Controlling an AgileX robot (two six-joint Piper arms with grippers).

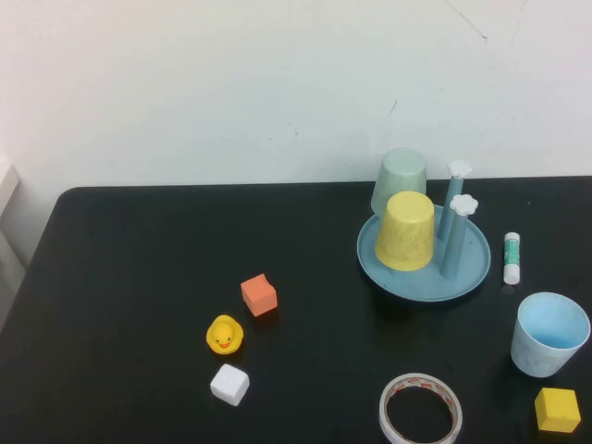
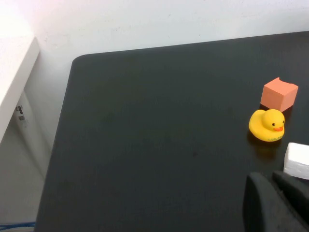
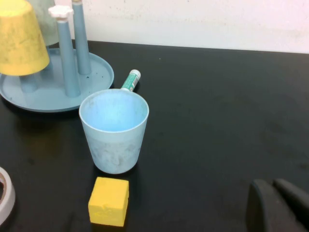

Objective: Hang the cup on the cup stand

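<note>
Cup stands upright beside the stand, both pincers closed and empty

Cup (image 1: 549, 334), light blue and tapered, stands on the black table (image 1: 129, 277) with its mouth up and its narrower base down, so its long axis is vertical. It sits apart from the cup stand (image 1: 472, 268), on the side nearer the robot and to the stand's right. A yellow cube (image 1: 558, 410) lies just beside the cup, nearer the robot still, and a white and green tube (image 1: 511, 257) lies flat between the cup and the stand's right rim.

On the cup stand, a yellow cup (image 1: 406, 231) and a pale green cup (image 1: 400, 178) hang mouth down over pegs. Two more blue pegs (image 1: 454, 236) with white flower caps stand bare at the stand's right part.

A tape roll (image 1: 420, 409) lies left of the cup. Well to the left of the stand are an orange cube (image 1: 259, 294), a yellow duck (image 1: 224, 335) and a white cube (image 1: 229, 384).

The left pincer (image 2: 275, 200) hovers over the table near the white cube, its dark fingers together and holding nothing. The right pincer (image 3: 277, 205) hangs well above the table near the cup, apart from it, fingers likewise closed on nothing.
</note>
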